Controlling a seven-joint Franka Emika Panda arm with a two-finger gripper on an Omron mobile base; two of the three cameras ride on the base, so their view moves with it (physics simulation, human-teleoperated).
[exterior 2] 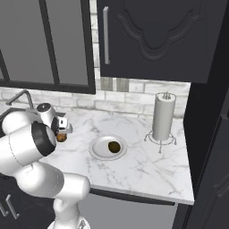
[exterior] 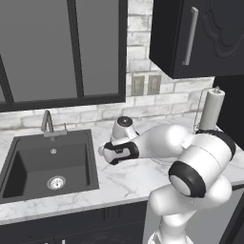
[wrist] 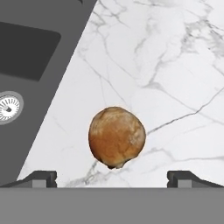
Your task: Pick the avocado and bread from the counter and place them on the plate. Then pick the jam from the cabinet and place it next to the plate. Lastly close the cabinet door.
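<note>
Bread [wrist: 117, 137]: roundish orange-brown lump with a mottled, crusty surface, paler patches on top and darker toward its underside. It lies on the white marble tabletop [wrist: 175, 65], just beside the black sink [wrist: 30, 57], whose drain [wrist: 8, 106] shows in the hand view. In the right base view the bread [exterior 2: 61, 137] shows as a small brown spot directly under the hand.

Gripper [wrist: 113, 177]: jaws spread wide, nothing between them. The two finger tips [wrist: 41, 177] stand well to either side of the bread, which sits centred between them in the hand view. No contact visible; the hand looks to be above the bread, not yet around it.

Avocado [exterior 2: 113, 146]: dark olive-green lump, resting inside the plate [exterior 2: 97, 151], slightly toward the plate's right. Judged done: first placement complete.

Plate: round, pale, raised rim, on the tabletop between the arm and the paper towel holder [exterior 2: 163, 117]. It holds the avocado alone.

Cabinet [exterior 2: 156, 40]: black, carved panel, pale bar handle [exterior 2: 106, 35]. From these views I cannot tell whether any door stands open. No jam visible.

Progress, as judged: one of four steps finished. Step in hand is the bread pick; the alignment looks good for a straight descent and close. Remaining: bread to plate, jam out of the cabinet and set next to the plate, cabinet door closed.
</note>
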